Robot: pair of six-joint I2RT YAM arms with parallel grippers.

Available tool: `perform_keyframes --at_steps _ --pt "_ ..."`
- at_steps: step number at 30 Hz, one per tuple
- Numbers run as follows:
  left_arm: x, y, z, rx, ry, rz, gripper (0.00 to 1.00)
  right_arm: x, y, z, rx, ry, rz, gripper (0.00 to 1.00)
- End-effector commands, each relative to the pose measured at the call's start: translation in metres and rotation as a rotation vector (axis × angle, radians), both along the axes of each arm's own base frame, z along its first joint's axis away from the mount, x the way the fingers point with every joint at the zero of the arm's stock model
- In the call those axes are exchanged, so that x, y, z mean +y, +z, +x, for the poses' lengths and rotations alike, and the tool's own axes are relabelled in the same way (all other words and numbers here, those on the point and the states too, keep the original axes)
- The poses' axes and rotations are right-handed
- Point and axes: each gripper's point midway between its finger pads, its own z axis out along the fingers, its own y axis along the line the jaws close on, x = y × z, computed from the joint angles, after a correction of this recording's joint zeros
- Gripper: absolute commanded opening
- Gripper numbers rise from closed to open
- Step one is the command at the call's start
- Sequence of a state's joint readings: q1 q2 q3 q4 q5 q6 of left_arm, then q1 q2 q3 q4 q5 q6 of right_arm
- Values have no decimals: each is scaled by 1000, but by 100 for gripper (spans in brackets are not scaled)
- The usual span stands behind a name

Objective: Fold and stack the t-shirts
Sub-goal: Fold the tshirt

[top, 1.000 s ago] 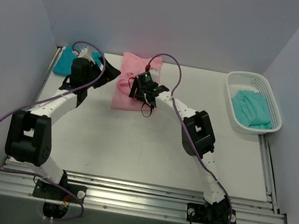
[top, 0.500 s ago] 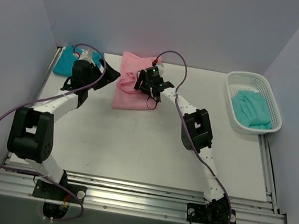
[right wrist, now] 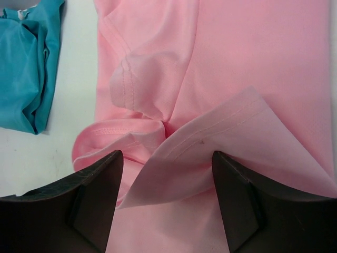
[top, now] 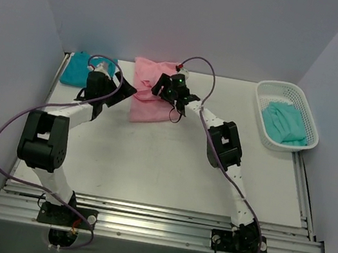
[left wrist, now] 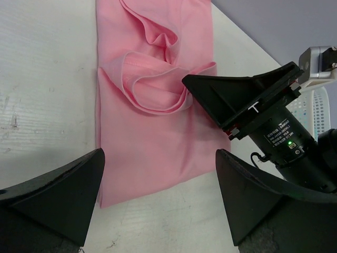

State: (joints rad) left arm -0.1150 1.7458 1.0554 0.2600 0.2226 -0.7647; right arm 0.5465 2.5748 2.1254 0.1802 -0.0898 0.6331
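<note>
The light pink t-shirt lies at the back middle of the table, its middle bunched into folds. My right gripper is open over that bunched part; in its wrist view a raised pink flap sits between the spread fingers. My left gripper is open and empty at the shirt's left edge, above the flat near part. The deep teal t-shirt lies folded at the back left and also shows in the right wrist view. The paler mint-teal t-shirt lies in the basket.
The white mesh basket stands at the back right by the right wall. The back wall runs close behind the pink and teal shirts. The aluminium rail with both arm bases runs along the near edge.
My right gripper has moved toward the back over the pink shirt's folded middle. My left gripper has moved down at the shirt's left edge.
</note>
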Motion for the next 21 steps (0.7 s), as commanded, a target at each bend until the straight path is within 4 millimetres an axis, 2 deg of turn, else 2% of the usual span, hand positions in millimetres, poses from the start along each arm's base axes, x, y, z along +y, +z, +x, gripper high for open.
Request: perform_keyframes --at_steps 1,4,11,16,19,20,21 --pt "-2 31 20 -114 -25 -5 95 10 89 12 -185 33 139 65" --pt "-3 28 20 -108 -26 -5 95 6 111 22 -255 22 181 68" --pt "-4 37 15 -128 -35 -15 95 -19 90 64 -243 -29 289 70" --pt "-4 41 11 -137 -34 -19 95 -44 92 85 -310 -90 294 71" --pt "-7 43 11 -149 -42 -23 95 -59 101 93 -332 -102 313 72" --pt "-9 40 12 -145 -46 -20 95 -62 113 92 -347 -96 320 72" --pt "-11 40 14 -150 -51 -21 95 -66 110 90 -336 -95 312 72"
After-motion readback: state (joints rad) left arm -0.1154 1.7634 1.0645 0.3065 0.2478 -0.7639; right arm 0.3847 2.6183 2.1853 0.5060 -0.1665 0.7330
